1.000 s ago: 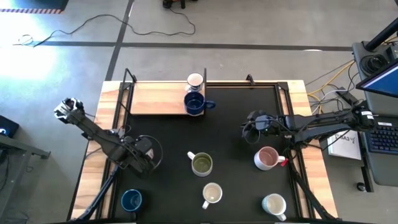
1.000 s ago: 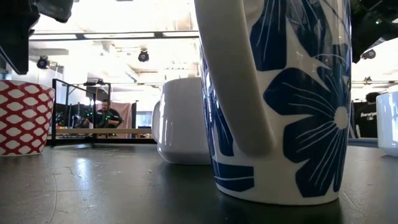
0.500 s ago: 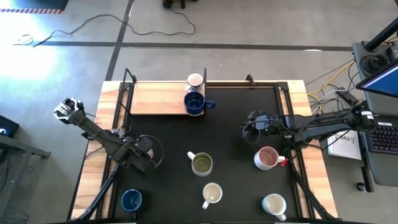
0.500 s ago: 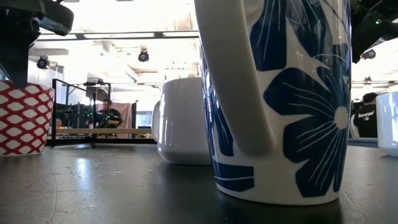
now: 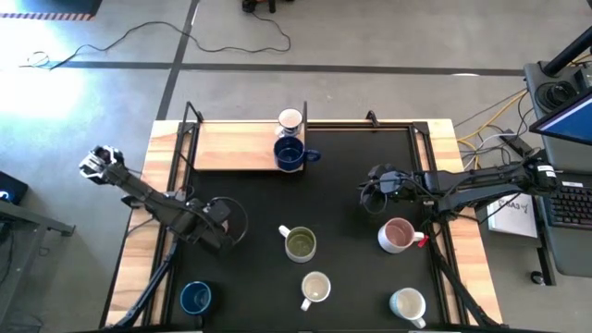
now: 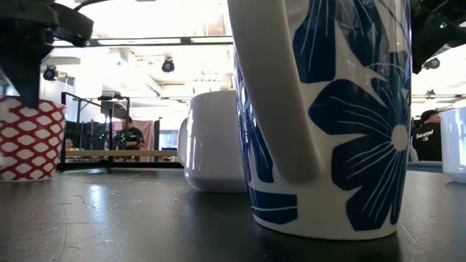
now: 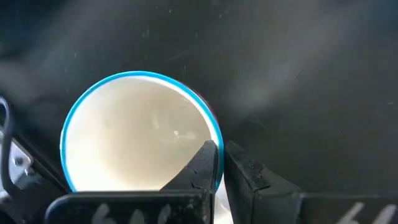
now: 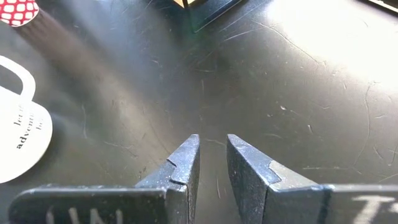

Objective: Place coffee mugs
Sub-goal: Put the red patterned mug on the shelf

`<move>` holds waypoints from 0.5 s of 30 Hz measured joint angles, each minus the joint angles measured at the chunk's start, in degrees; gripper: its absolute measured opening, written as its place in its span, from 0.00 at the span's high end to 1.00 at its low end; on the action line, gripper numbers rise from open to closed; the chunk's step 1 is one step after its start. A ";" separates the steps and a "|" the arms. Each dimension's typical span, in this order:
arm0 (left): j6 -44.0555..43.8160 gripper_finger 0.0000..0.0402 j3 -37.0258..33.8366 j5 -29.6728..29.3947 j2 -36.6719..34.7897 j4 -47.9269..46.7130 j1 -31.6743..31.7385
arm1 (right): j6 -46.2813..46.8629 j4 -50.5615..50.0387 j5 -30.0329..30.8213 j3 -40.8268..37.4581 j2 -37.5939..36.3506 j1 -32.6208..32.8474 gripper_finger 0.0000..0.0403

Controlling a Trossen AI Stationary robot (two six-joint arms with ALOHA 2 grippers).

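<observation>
My left gripper (image 5: 220, 225) is shut on a red-and-white patterned mug (image 6: 25, 138) with a blue rim and white inside (image 7: 140, 134), left of the mat's middle. My right gripper (image 5: 375, 191) hovers empty over the mat's right part, its fingers (image 8: 212, 155) a narrow gap apart. A white mug (image 5: 290, 120) and a dark blue mug (image 5: 289, 154) stand on the wooden board. An olive-inside mug (image 5: 300, 243), a cream mug (image 5: 315, 288), a pink mug (image 5: 397, 235), a white mug (image 5: 408, 302) and a dark blue mug (image 5: 195, 297) stand on the black mat. My left gripper pinches the patterned mug's wall at the rim (image 7: 216, 144), one finger (image 7: 200, 168) inside the mug and one (image 7: 249, 174) outside. The fingers come from above, pointing down. The mug stays upright; whether its base is clear of the mat I cannot tell.
The wooden board (image 5: 231, 146) lies along the far edge between black posts. A blue-flowered mug (image 6: 328, 116) fills the low view's front, with a white mug (image 6: 211, 142) behind it. A person shows in the room beyond. Bare mat lies between the two grippers.
My left gripper has come over to the patterned mug, lowered and shut on its rim; the mug has stayed upright. My right arm has kept still.
</observation>
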 joint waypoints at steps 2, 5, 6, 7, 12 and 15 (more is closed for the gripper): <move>2.82 1.00 0.02 -0.16 -0.50 -0.01 1.92 | -0.55 -0.02 0.06 0.00 0.00 -0.02 0.83; 7.83 1.00 0.02 -1.36 -1.23 -0.09 5.28 | -0.61 -0.02 0.11 0.00 0.00 -0.02 0.83; 9.66 1.00 0.02 -1.86 -1.67 -0.13 6.62 | -0.61 -0.02 0.11 0.00 0.00 -0.02 0.83; 11.44 1.00 0.02 -2.43 -2.17 -0.19 7.90 | -0.61 -0.02 0.11 0.00 0.00 -0.02 0.83; 20.14 1.00 0.02 -4.85 -5.31 -0.27 15.09 | -0.76 -0.04 0.11 0.00 0.00 -0.02 0.83; 25.14 1.00 0.02 -4.92 -7.17 -0.36 19.66 | -0.77 -0.04 0.11 0.00 0.00 -0.02 0.83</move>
